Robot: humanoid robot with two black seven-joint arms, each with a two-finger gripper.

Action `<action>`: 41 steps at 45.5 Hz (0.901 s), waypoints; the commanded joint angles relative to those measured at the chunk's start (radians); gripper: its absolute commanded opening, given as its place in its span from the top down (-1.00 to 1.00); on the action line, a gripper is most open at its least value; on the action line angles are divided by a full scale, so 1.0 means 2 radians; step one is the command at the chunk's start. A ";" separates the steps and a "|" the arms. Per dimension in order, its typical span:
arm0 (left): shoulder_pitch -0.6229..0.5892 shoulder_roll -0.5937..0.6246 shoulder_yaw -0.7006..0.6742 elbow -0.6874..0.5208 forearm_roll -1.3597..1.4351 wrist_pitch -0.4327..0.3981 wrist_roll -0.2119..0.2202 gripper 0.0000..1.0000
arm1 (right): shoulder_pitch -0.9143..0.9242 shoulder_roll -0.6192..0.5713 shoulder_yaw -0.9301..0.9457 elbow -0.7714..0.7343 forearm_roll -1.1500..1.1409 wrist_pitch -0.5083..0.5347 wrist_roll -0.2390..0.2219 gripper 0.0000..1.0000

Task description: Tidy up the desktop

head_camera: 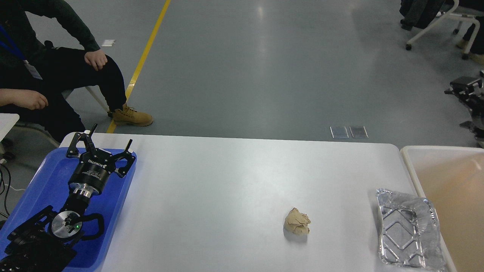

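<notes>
The white desktop fills the lower part of the head view. A crumpled beige paper ball lies on it right of centre. A crushed foil tray lies at its right edge. My left gripper is open and empty, held above the far end of the blue tray at the left. A black mechanical part, my right gripper, shows at the right edge above the floor beyond the beige bin. Its fingers cannot be told apart.
A seated person with tan boots is at the far left, just past the table's corner. The beige bin stands against the table's right edge. Office chairs stand at the far right. A yellow line runs across the floor.
</notes>
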 commanded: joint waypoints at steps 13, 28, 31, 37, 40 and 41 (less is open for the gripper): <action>0.000 0.000 0.000 -0.001 0.000 0.000 0.000 -0.98 | 0.181 0.077 -0.248 0.083 0.021 0.017 0.044 -1.00; 0.000 0.000 0.000 0.000 0.000 0.000 0.000 -0.98 | 0.252 0.169 -0.332 0.130 0.055 0.054 0.062 -1.00; 0.000 0.000 0.000 0.000 0.000 0.000 0.000 -0.98 | 0.263 0.175 -0.332 0.154 0.055 0.058 0.062 -1.00; 0.000 0.000 0.000 -0.001 0.000 0.000 0.000 -0.98 | 0.276 0.176 -0.332 0.186 0.041 0.064 0.062 -1.00; -0.001 0.000 0.000 -0.001 0.000 0.000 0.000 -0.98 | 0.281 0.176 -0.332 0.192 0.035 0.079 0.062 -1.00; 0.000 0.000 0.000 -0.001 0.000 0.000 0.000 -0.98 | 0.285 0.176 -0.332 0.194 0.031 0.086 0.062 -1.00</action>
